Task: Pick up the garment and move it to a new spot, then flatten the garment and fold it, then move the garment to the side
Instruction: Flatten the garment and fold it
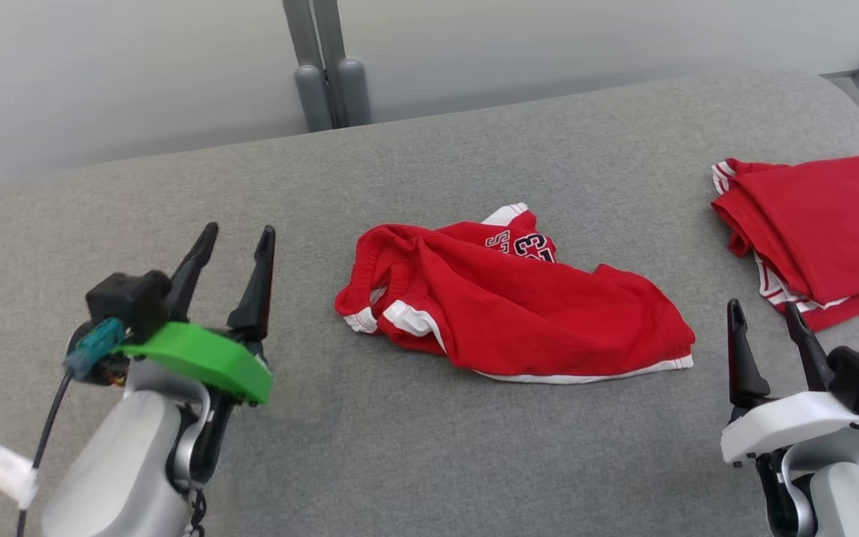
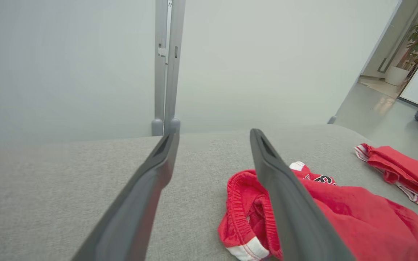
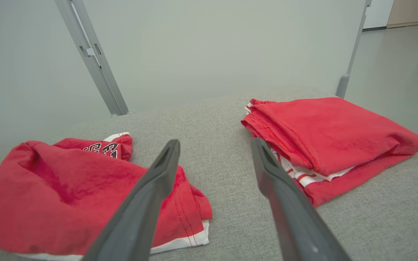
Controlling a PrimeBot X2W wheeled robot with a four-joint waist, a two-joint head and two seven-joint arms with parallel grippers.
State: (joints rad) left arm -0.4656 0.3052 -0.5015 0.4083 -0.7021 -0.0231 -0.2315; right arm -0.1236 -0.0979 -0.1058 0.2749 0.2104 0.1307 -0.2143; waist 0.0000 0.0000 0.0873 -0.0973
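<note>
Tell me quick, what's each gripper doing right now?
Left gripper: open, holding nothing.
Right gripper: open, holding nothing.

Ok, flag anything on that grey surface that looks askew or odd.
The red garment lies crumpled in the middle, waistband bunched and fabric twisted, unlike the folded red pile at the right. Nothing else stands out.

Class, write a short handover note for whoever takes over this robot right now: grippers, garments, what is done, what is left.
Left gripper: open, empty, left of the crumpled garment.
Right gripper: open, empty, near the folded garment.
Crumpled garment: middle of the grey table, free of both grippers. Folded garment: far right.
Done: one garment folded and set aside; whether the crumpled one is at its new spot, cannot tell.
Left: flatten, fold, move it aside.
</note>
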